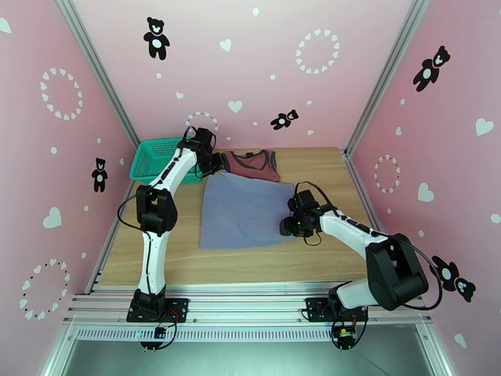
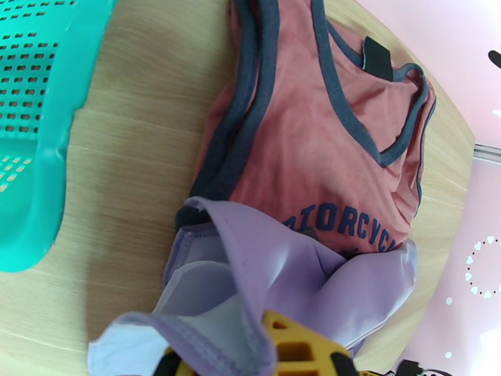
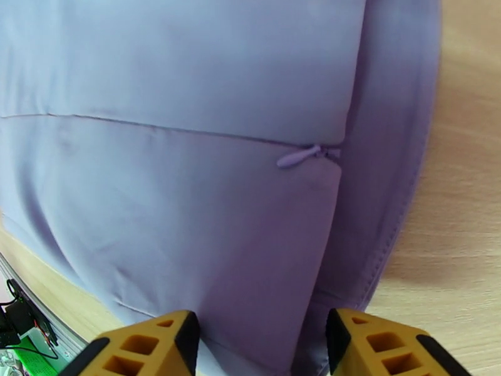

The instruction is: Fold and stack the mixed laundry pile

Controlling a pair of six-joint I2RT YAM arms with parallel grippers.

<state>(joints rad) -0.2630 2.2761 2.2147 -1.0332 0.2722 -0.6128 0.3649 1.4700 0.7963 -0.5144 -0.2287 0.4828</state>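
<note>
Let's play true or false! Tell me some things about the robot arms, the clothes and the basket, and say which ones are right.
1. The red tank top lies inside the basket. False: it lies on the table, next to the basket.
2. The left gripper is shut on a corner of the purple cloth. True.
3. The right gripper is open at the purple cloth's edge. True.
4. The basket is pink. False: it is teal.

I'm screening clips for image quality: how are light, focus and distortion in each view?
Top view: even soft light, no glare, all sharp. Left wrist view: fisheye curves the table edge; tank top lettering is readable. Right wrist view: the cloth's seam is crisp, a soft shadow lies beside its hem.
</note>
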